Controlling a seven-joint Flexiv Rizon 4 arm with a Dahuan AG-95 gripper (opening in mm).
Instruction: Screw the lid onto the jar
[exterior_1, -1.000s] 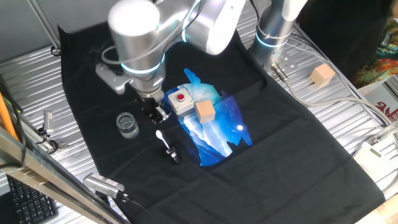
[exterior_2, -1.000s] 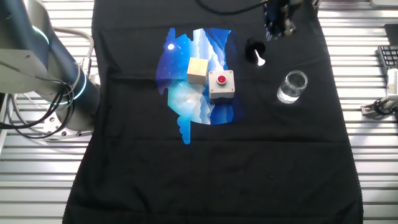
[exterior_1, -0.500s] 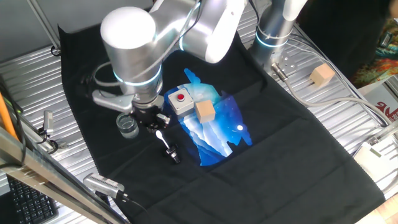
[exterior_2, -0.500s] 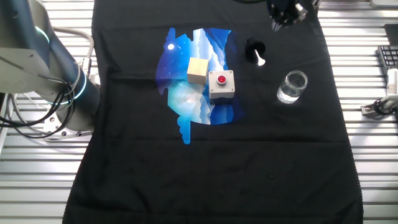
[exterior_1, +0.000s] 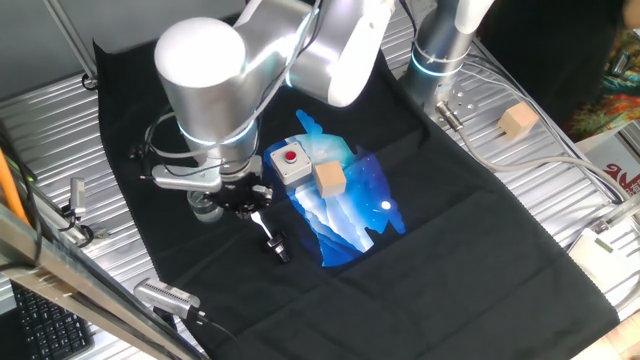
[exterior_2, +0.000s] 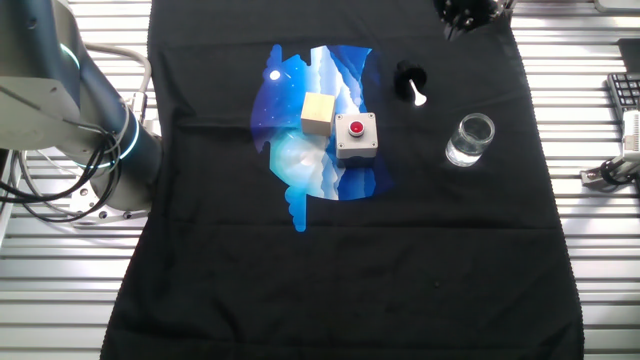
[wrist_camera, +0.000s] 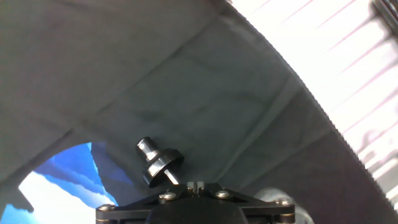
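Lid (exterior_2: 409, 80): small black round cap with a thin white rounded-tip piece projecting from it; laid on its side on the black cloth (exterior_2: 340, 260), beside the blue print (exterior_2: 300, 150). In the hand view (wrist_camera: 160, 166) a glossy black disc with a short knobbed stem is seen, just above the pincer mount.
Jar (exterior_2: 469, 139): short clear glass cylinder with a thick base, stood upright and uncapped on the cloth, near the lid but apart from it. In one fixed view (exterior_1: 205, 208) it is partly hidden behind the arm.
Pincer (exterior_1: 243, 196): held well above the cloth between jar and lid; nothing is seen to be gripped. The jaws are closed.
Box (exterior_2: 356, 135): grey, with a red button on top, set on the print.
Cube (exterior_2: 318, 112): tan wood, just beside the box.
Bench (exterior_2: 600, 280): ribbed metal, covered by the cloth in the middle.
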